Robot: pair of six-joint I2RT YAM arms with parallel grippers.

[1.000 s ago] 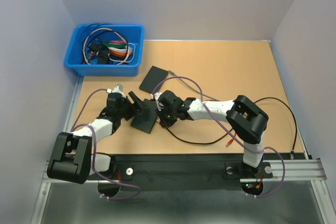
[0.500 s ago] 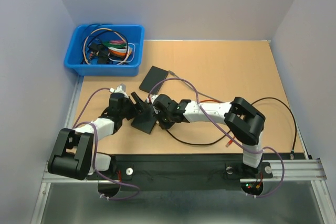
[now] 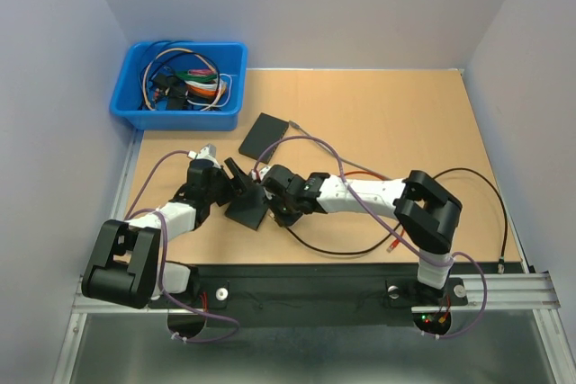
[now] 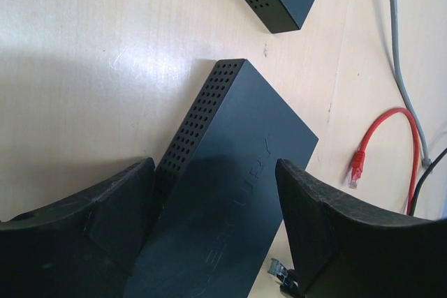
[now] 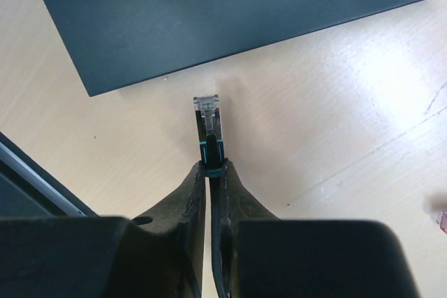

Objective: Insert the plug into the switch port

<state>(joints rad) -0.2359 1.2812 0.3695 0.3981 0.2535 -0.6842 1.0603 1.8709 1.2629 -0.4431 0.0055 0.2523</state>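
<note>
The black switch (image 3: 247, 207) lies flat on the table, with a perforated side (image 4: 192, 127). My left gripper (image 4: 215, 193) is open and straddles it; the left finger (image 4: 112, 207) rests against the perforated side, and bare table shows beside the right finger. My right gripper (image 5: 210, 167) is shut on the plug (image 5: 207, 113), a clear connector with a teal and black boot. The plug's tip points at the switch's edge (image 5: 230, 12) and stops a short gap away from it. No port shows in any view. The plug also peeks out by the left gripper's right finger (image 4: 279, 270).
A second black box (image 3: 264, 135) lies behind the switch. A blue bin (image 3: 135, 110) of cables stands at the back left. A red-ended cable (image 4: 360, 165), a grey cable (image 4: 398, 68) and a black cable (image 3: 333, 245) trail over the table to the right.
My right gripper has shifted a little with the plug, still near the switch. The left gripper has shifted slightly at the switch and narrowed a touch.
</note>
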